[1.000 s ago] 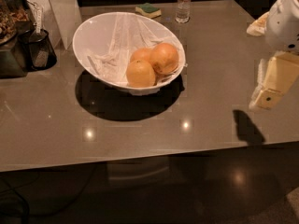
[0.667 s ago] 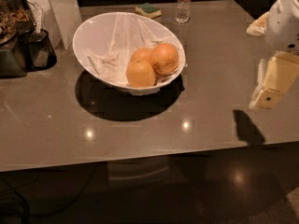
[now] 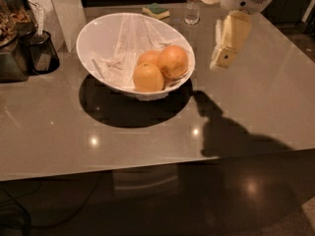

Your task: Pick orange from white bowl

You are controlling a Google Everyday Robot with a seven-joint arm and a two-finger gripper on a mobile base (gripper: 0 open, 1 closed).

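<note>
The white bowl (image 3: 106, 43), lined with crinkled clear plastic, stands tilted on the grey table at centre left. Three round fruits lie in its lower right side. The orange (image 3: 173, 61) is the largest and reddest, at the right of the group. A yellower one (image 3: 147, 77) lies in front of it and a smaller paler one (image 3: 147, 57) behind. My gripper (image 3: 220, 63) hangs in the air just right of the bowl's rim, above the table, pointing down, apart from the fruit and holding nothing that I can see.
A water bottle (image 3: 193, 4) and a green-topped sponge (image 3: 156, 10) stand at the table's back edge. A black container (image 3: 42, 50) and a dark appliance (image 3: 10, 48) sit at the left. The gripper's shadow (image 3: 226, 127) falls near the front edge.
My gripper has moved left and up, from the table's right side to just beside the bowl's right rim. The bowl and fruits have not moved.
</note>
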